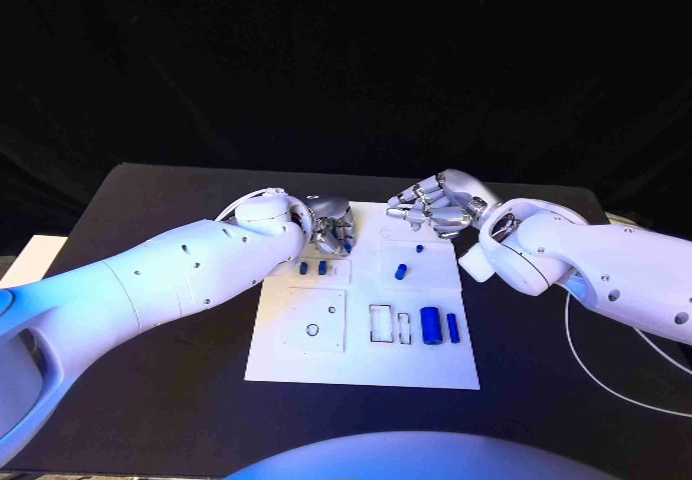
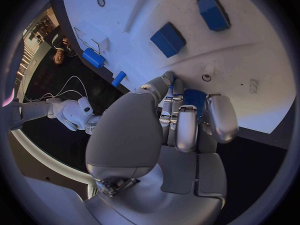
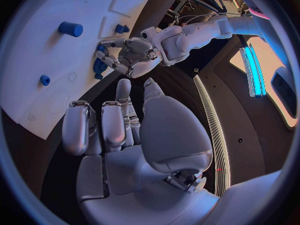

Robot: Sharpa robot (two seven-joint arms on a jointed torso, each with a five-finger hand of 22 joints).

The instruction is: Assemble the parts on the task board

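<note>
1. A white task board (image 1: 361, 345) lies in the middle of a black table (image 1: 130, 330).
2. The left hand (image 1: 332, 225) curls its fingers around a blue part (image 2: 194, 99) at the board's far edge.
3. The right hand (image 1: 437, 203) hovers at the far edge, fingers loosely curled, holding nothing.
4. More blue parts (image 1: 430, 326) lie on the board.

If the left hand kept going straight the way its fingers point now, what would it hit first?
Most likely the small blue part right at the fingertips of the left hand, lying on the task board. The fingers look curled around it already, though whether they touch it is unclear.
</note>
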